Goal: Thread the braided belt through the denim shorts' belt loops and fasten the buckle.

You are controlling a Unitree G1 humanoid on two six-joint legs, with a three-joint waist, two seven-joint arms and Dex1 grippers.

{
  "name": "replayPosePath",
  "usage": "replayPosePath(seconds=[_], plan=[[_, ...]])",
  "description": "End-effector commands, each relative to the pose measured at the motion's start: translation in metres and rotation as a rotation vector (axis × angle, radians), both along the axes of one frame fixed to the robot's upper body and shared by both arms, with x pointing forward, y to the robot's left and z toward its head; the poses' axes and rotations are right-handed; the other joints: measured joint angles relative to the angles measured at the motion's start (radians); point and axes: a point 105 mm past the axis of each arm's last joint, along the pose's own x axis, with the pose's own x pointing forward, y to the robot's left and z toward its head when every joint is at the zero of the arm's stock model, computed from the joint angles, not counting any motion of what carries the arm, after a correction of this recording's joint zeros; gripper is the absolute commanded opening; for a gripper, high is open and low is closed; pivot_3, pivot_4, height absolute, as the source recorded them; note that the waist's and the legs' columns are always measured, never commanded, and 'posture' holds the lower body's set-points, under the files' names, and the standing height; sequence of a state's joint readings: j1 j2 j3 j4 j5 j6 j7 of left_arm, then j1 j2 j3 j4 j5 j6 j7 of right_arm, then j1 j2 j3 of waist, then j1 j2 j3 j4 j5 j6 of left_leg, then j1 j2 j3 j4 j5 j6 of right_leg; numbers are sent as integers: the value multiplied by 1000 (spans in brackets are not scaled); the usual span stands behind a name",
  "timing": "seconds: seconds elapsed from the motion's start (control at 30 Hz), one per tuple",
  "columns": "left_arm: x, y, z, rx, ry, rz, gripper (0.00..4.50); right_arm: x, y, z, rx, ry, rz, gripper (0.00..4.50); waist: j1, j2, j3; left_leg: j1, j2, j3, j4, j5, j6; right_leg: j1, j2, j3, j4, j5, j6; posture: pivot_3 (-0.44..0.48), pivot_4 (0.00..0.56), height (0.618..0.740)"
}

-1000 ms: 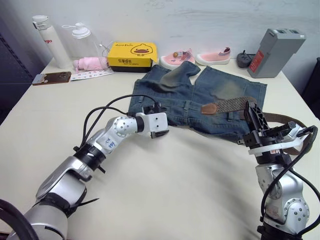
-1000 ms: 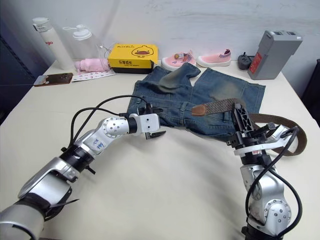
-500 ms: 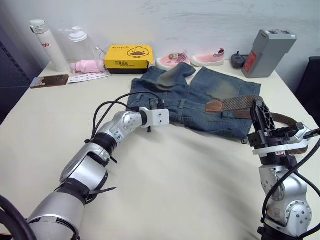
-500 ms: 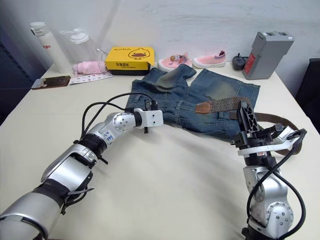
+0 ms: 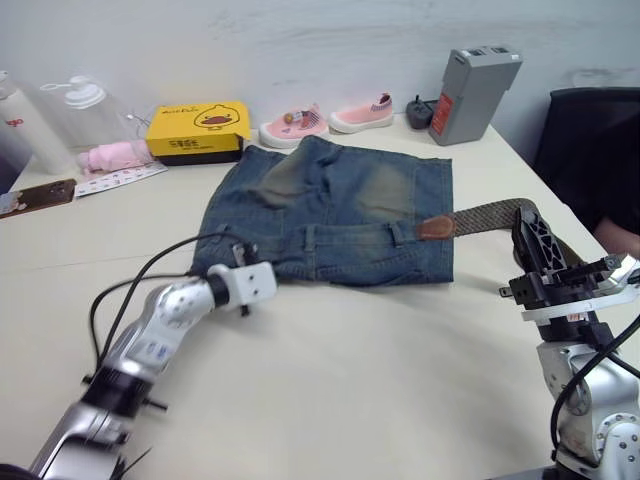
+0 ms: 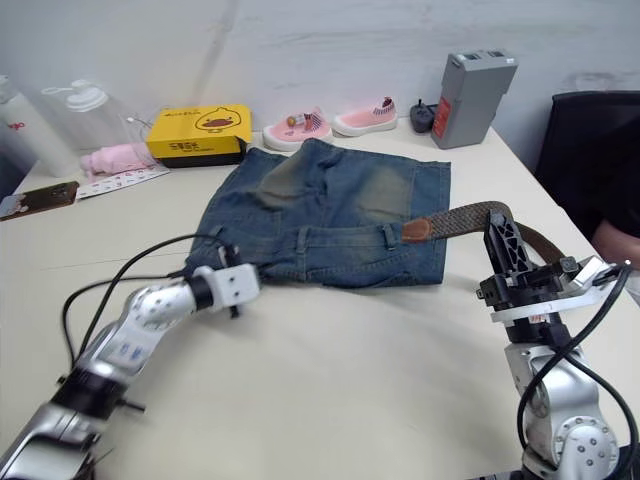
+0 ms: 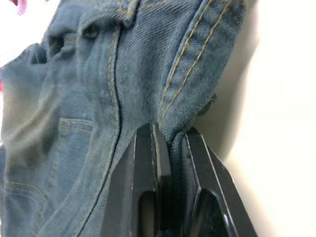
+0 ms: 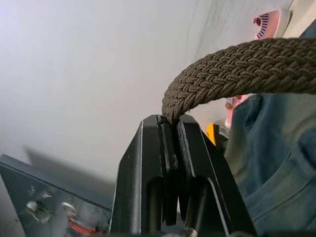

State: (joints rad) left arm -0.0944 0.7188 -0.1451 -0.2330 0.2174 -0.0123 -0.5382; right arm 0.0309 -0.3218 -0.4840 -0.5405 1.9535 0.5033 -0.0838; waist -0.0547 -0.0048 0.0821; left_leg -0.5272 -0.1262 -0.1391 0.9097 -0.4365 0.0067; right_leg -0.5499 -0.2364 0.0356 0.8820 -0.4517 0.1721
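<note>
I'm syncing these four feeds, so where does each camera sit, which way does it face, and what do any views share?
Left eye and right eye views: on the head, looking forward and down at the table; both arms show, denim shorts ahead.
Left wrist view: looks along the left end effector, shut on the shorts' edge.
Right wrist view: looks along the right end effector, shut on the braided belt.
Shared: shorts in every view; belt in the head and right wrist views.

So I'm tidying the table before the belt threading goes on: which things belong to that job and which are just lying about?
In the job:
denim shorts, pinched at the waistband by the left gripper
braided belt, held by the right gripper

Lying about:
yellow box
pink shoes
grey battery pack
water bottles
phone
</note>
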Motion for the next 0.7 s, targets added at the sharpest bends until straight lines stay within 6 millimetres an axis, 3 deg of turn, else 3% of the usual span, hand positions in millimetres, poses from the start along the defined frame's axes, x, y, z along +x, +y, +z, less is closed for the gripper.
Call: replayPosePath(seconds=[0.03,0.13,0.27,0.33,0.53,0.57,0.67,0.7], plan=[[-41,16,-17,26,123,59,16,-8,2,12,-70,-61,38,0,7,0,0,0,0,-1,0,-3,-1,0,0,-1,-1,0,0,0,150,624],[-73,37,-34,65,221,142,16,-9,5,12,-127,-58,69,0,28,-1,1,2,0,-1,1,-10,3,-1,1,-1,-2,0,0,0,150,624],[-88,44,-39,75,250,179,16,-11,9,9,-168,-51,105,0,59,1,4,0,1,3,5,-10,3,1,0,-2,-4,-1,-1,0,150,624],[-87,41,-35,43,236,182,1037,-11,13,6,-191,-34,127,0,75,3,5,0,1,4,8,-11,2,1,0,-2,-4,0,1,0,150,624],[-89,28,-19,-24,287,90,3487,-3,23,1,-220,30,153,0,83,5,4,-2,1,6,15,-16,2,0,1,-2,0,0,0,0,150,624],[-88,25,-8,-94,311,73,3819,-2,27,-2,-241,49,164,0,83,5,4,-2,1,6,15,-16,2,-1,1,-2,0,0,0,0,150,624],[-93,8,27,-256,393,-86,3819,2,38,-10,-276,91,189,0,83,3,6,-1,1,6,17,-16,2,-3,1,-3,-1,-1,-1,0,150,624],[-101,2,35,-330,491,-152,3819,6,38,-13,-280,114,172,0,82,-3,9,-2,0,6,17,-16,2,-4,1,-3,-1,-1,-1,0,150,624]])
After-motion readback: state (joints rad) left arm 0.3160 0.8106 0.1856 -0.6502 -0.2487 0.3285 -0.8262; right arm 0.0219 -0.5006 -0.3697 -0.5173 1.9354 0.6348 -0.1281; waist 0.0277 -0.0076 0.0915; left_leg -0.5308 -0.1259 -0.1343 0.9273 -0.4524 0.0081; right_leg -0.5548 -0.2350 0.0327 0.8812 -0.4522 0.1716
